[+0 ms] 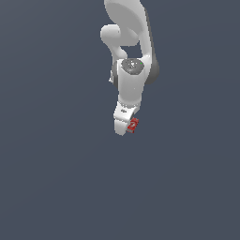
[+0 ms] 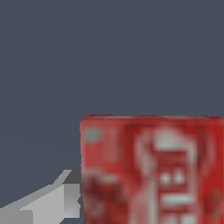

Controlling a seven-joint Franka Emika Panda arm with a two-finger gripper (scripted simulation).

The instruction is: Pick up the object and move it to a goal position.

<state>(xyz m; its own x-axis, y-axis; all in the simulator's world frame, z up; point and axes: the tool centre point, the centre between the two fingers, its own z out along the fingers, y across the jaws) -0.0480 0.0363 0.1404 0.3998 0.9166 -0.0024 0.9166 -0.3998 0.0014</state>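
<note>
The small red block [image 1: 133, 125] with white lettering sits at the tip of my white gripper [image 1: 128, 127], below the arm in the exterior view. In the wrist view the block [image 2: 151, 170] is very close and fills a large part of the picture. One grey finger [image 2: 57, 203] presses against its side. The other finger is hidden past the block. The gripper looks shut on the block. I cannot tell whether the block is lifted off the floor. No goal marker shows in either view.
A plain dark grey-blue floor [image 1: 51, 178] lies all around the arm. The white arm links [image 1: 129, 33] reach in from the top of the exterior view.
</note>
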